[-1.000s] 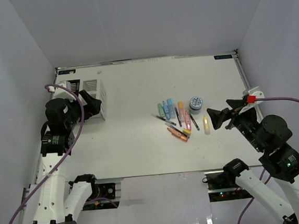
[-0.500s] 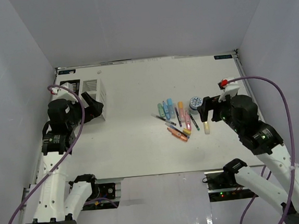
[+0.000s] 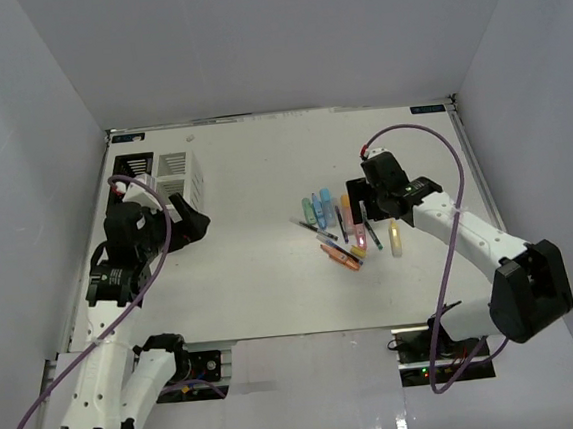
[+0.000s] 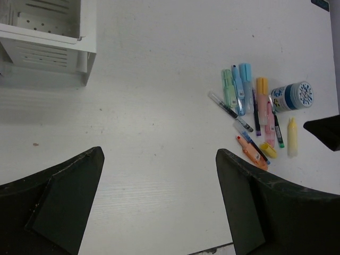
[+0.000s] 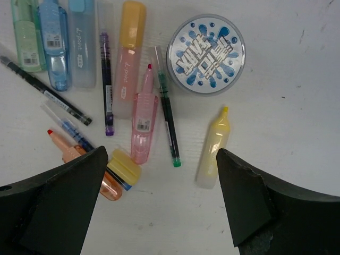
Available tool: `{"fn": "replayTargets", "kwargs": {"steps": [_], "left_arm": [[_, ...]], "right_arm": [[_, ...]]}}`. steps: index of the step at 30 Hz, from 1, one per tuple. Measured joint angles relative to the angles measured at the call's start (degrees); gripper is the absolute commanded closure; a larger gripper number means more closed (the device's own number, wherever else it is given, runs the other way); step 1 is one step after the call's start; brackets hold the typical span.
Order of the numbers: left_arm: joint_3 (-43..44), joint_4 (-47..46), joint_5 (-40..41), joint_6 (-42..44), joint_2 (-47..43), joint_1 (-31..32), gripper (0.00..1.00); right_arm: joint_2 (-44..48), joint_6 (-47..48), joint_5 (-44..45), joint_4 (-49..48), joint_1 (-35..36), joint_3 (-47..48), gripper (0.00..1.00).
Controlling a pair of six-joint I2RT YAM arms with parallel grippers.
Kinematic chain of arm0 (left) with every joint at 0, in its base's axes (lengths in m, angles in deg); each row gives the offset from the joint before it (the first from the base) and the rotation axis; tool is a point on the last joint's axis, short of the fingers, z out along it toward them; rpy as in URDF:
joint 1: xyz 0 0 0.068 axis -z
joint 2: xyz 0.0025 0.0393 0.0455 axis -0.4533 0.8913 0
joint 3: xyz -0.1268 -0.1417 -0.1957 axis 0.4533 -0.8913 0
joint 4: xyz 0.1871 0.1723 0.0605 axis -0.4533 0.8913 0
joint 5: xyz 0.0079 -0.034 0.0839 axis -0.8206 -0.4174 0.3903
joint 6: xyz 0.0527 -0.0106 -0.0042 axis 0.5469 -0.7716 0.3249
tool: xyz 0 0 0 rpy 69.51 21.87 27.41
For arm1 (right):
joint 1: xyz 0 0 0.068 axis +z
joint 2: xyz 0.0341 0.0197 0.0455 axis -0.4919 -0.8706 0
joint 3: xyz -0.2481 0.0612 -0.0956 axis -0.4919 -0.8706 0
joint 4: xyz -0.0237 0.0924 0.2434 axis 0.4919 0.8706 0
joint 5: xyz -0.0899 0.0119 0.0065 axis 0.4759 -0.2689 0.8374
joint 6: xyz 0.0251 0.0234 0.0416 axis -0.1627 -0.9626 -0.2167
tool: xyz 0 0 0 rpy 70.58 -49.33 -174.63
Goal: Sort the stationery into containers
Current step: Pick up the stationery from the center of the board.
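Observation:
The stationery lies in a cluster right of the table's centre (image 3: 340,228). The right wrist view shows a blue-white tape roll (image 5: 206,53), a yellow marker (image 5: 213,149), a pink marker (image 5: 143,130), a green-tipped pen (image 5: 167,117), a purple pen (image 5: 106,85), blue markers (image 5: 53,48), a green marker (image 5: 26,37) and an orange marker (image 5: 79,164). My right gripper (image 5: 162,154) hangs open and empty above the pink marker and green pen; it also shows in the top view (image 3: 367,215). My left gripper (image 4: 159,154) is open and empty over bare table (image 3: 192,228). The white organizer (image 3: 178,174) and black organizer (image 3: 132,166) stand at the far left.
The white organizer (image 4: 48,32) sits upper left in the left wrist view, well apart from the stationery (image 4: 255,117). White walls enclose the table on three sides. My right arm's cable (image 3: 440,251) loops over the table's right part.
My right arm has swung in from the right edge to hover over the stationery cluster. My left gripper has shifted a little right and nearer, away from the white organizer.

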Motion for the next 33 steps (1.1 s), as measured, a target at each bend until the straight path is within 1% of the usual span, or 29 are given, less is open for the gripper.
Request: {"fn": "replayTargets", "kwargs": {"steps": [5, 17, 22, 25, 26, 28, 29, 30, 31, 33], "left_arm": [[-0.3, 0.2, 0.0, 0.0, 0.0, 1.7, 0.02], [-0.3, 0.2, 0.0, 0.0, 0.5, 4.5, 0.02], [-0.3, 0.3, 0.0, 0.0, 0.7, 5.0, 0.02], [-0.3, 0.4, 0.1, 0.0, 0.7, 5.2, 0.02], [-0.3, 0.4, 0.1, 0.0, 0.7, 5.2, 0.02], [-0.4, 0.4, 0.1, 0.0, 0.7, 5.3, 0.02], [-0.4, 0.4, 0.1, 0.0, 0.7, 5.3, 0.02], [-0.5, 0.4, 0.1, 0.0, 0.7, 5.4, 0.02], [-0.6, 0.4, 0.1, 0.0, 0.7, 5.4, 0.02], [-0.6, 0.5, 0.1, 0.0, 0.7, 5.4, 0.02]], "right_arm": [[-6.5, 0.0, 0.9, -1.3, -1.5, 2.5, 0.10], [-16.1, 0.0, 1.6, -4.9, -5.9, 8.4, 0.10], [-19.8, 0.3, 0.7, -6.3, -7.2, 9.0, 0.10], [-21.0, 0.8, -0.5, -7.4, -8.2, 9.1, 0.02], [-21.3, 1.2, -1.0, -7.7, -8.5, 9.1, 0.08], [-21.7, 2.1, -1.7, -8.5, -8.9, 9.1, 0.17], [-21.8, 2.4, -1.9, -8.8, -9.1, 9.1, 0.26], [-21.9, 3.0, -2.1, -9.0, -9.2, 9.1, 0.30], [-21.9, 3.3, -2.3, -9.2, -9.3, 9.1, 0.40], [-21.9, 3.8, -2.6, -9.7, -9.3, 9.1, 0.51]]}}
